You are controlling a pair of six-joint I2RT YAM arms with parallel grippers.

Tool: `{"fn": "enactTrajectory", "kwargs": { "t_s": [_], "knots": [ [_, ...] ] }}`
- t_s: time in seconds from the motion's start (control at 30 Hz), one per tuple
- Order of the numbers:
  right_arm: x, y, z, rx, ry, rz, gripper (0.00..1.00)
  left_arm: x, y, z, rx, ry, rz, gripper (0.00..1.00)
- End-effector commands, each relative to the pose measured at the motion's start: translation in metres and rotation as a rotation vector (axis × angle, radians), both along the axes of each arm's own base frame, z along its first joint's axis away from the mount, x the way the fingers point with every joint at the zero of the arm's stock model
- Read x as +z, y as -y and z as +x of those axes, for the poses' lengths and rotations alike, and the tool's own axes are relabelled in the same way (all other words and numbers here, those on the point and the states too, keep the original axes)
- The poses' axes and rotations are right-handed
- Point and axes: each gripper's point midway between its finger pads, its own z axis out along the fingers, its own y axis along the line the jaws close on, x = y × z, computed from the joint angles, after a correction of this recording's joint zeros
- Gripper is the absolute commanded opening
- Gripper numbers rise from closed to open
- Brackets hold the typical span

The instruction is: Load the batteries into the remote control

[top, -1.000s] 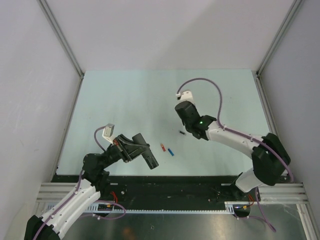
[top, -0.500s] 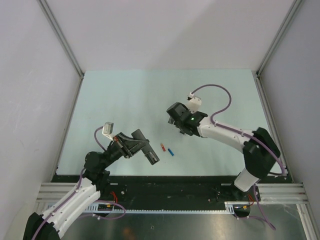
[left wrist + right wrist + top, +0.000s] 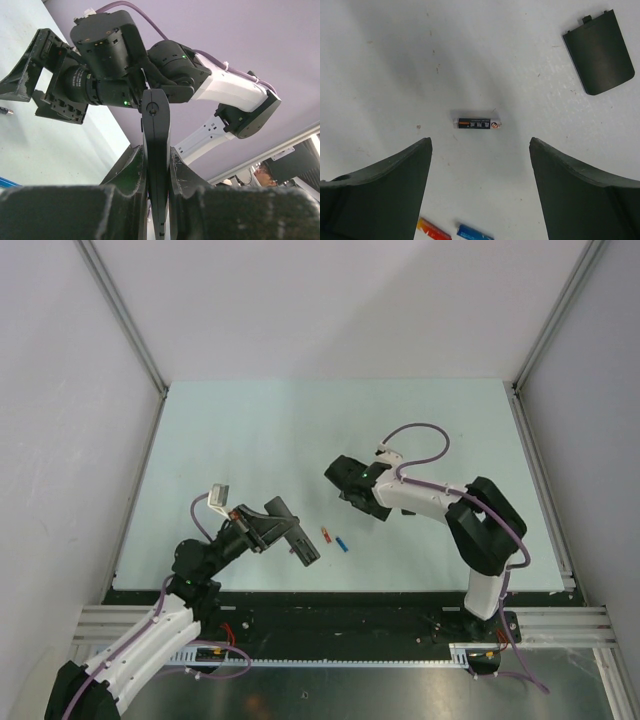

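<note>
Right gripper [image 3: 480,150] swung left, gaping over three batteries [image 3: 478,123]; left gripper [image 3: 157,170] clamps the one remote control [image 3: 155,130].

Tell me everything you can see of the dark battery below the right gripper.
The dark battery is a short cylinder: black wrap, orange stripe, pale lettering too small to read, pale ends. It lies flat on the pale table, touching nothing else. The right gripper hangs above it, open fingers to either side, clear of it.
</note>
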Motion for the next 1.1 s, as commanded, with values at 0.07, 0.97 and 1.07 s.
{"fn": "enactTrajectory", "kwargs": {
  "t_s": [0.07,0.97,1.07],
  "knots": [
    [-0.009,0.0,0.005,-0.048,-0.005,-0.012,0.83,-0.058,-0.002,-0.002,0.003,-0.121,0.052,0.0],
    [-0.034,-0.005,0.013,-0.022,-0.063,-0.058,0.72,-0.063,-0.002,-0.002,0.006,-0.139,0.06,0.0],
    [-0.033,-0.005,0.016,-0.015,-0.061,-0.066,0.71,-0.063,-0.002,-0.003,0.003,-0.14,0.061,0.0]
  ]
}}
